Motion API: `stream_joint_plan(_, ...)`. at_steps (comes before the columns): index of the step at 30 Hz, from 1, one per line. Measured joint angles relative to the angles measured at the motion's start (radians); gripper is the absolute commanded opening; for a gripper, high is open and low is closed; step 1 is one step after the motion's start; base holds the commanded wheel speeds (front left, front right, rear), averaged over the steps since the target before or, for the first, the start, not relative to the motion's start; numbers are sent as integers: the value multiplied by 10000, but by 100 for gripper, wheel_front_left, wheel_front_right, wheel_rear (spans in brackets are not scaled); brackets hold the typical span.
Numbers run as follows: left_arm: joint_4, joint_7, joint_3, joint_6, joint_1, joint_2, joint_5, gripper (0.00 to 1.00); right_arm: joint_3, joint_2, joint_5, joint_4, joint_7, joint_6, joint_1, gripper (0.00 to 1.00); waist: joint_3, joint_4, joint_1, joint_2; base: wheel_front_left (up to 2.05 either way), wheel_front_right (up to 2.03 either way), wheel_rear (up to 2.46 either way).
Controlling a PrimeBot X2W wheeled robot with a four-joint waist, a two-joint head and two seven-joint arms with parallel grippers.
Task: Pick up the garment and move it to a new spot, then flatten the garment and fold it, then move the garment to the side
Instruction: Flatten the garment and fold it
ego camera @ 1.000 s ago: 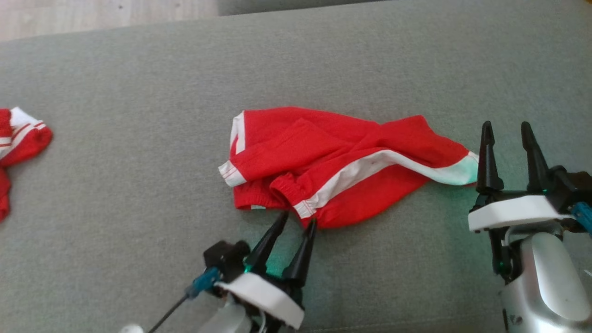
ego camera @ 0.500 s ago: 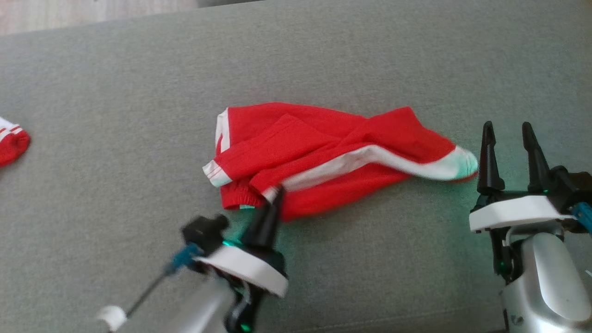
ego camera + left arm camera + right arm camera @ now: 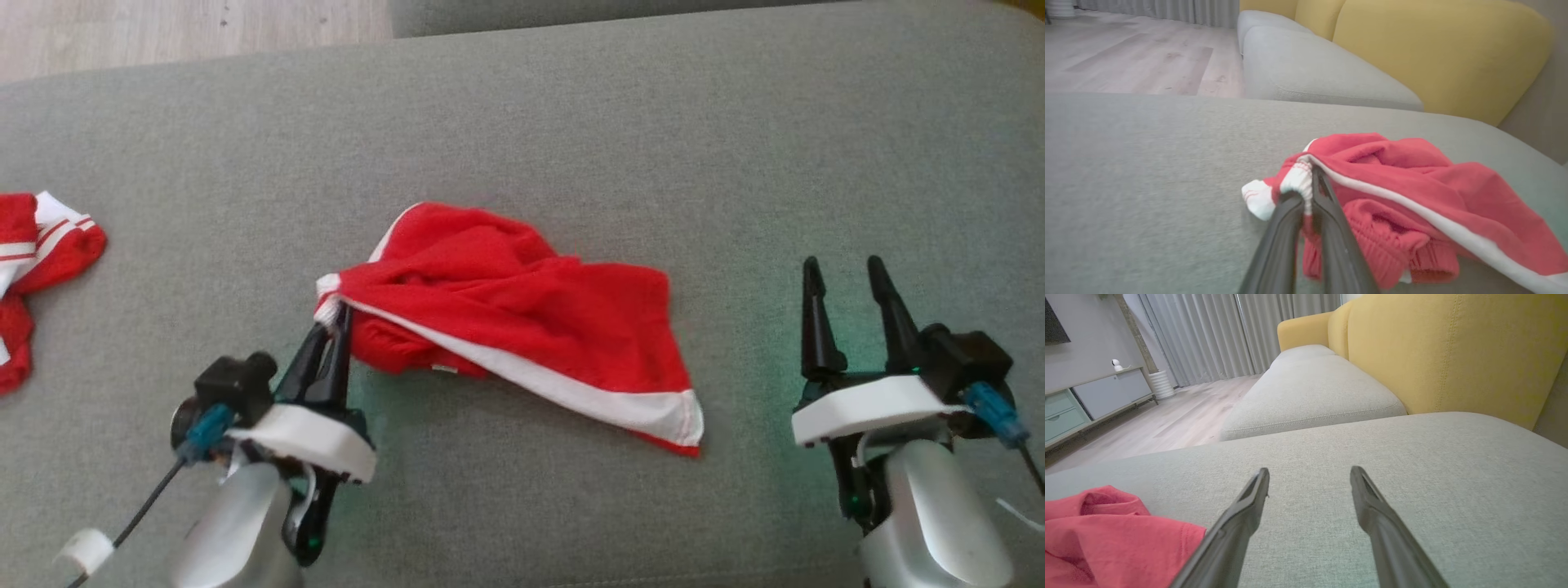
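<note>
A: left gripper [image 3: 335, 314]?
B: clamped on garment [image 3: 522, 327] white-banded corner; rest of cloth lies to its right on grey cushion [image 3: 571, 122].
A: right gripper [image 3: 845, 269]?
B: fingers spread, empty; right of garment, apart.

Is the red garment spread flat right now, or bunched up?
Bunched up. The red garment lies crumpled in overlapping folds on the grey cushion, its white-trimmed corner pinched in the shut left gripper.

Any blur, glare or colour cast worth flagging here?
Head view: soft, with green glow on the cushion beside both the left pincer and right pincer. Left wrist view: near fingers blurred, red garment washed pinkish. Right wrist view: even light, no glare.
</note>
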Motion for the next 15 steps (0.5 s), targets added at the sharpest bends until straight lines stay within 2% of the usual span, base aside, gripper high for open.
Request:
stream_joint_plan(1, 65, 0, 184, 52, 83, -19, 144, 84, 81, -2, 33, 8, 0, 0, 4, 100, -26, 11, 0, 0, 0, 0, 0)
stream_joint_plan(2, 71, 0, 330, 84, 194, -50, 284, 100, 199, -4, 111, 12, 0, 0, 26, 100, -41, 25, 0, 0, 0, 0, 0)
stream_joint_plan(8, -184, 0, 1434, 424, 1262, -562, 1110, 100, 1486, -10, 261, 153, 0, 0, 481, 100, -43, 103, 0, 0, 0, 0, 0)
stream_joint_plan(15, -1037, 0, 2543, 493, 2207, -1011, 2015, 100, 3158, -12, 652, 732, 2, 0, 851, 100, -96, 326, 0, 0, 0, 0, 0)
